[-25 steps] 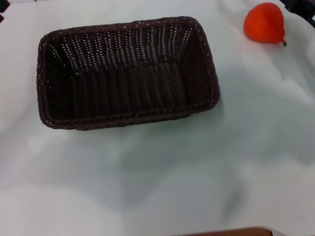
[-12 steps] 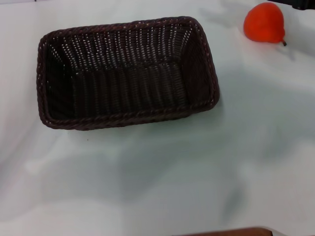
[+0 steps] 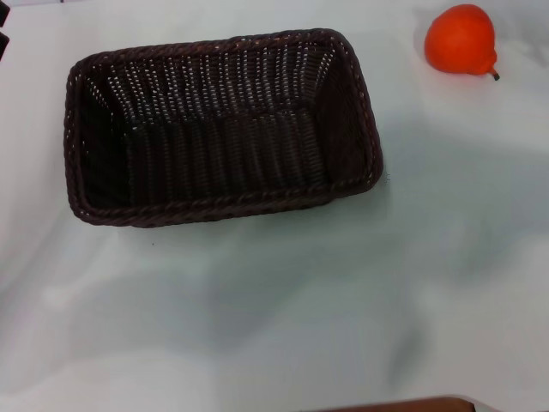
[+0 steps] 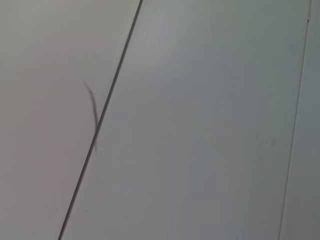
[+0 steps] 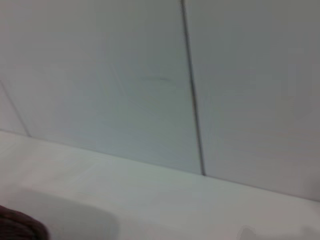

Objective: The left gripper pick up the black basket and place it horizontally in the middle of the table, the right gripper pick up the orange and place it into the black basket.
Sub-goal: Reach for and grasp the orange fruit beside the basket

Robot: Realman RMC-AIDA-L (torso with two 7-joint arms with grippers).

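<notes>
The black basket (image 3: 221,129) stands empty on the white table (image 3: 283,309), left of the middle, its long side across the head view and slightly turned. The orange (image 3: 461,39) lies on the table at the far right, well apart from the basket, its stem pointing right. Only a small black tip of my left gripper (image 3: 3,15) shows, at the far left edge, apart from the basket. My right gripper is out of view. A dark brown bit, probably the basket's rim (image 5: 17,226), shows in a corner of the right wrist view.
Both wrist views face pale wall panels with thin dark seams (image 4: 100,120), and the right wrist view also shows the table's far edge (image 5: 150,170). A brown strip (image 3: 403,403) lies at the table's near edge.
The black piece of my right arm at the far right corner has moved up and out of view. The basket and the orange have not moved.
</notes>
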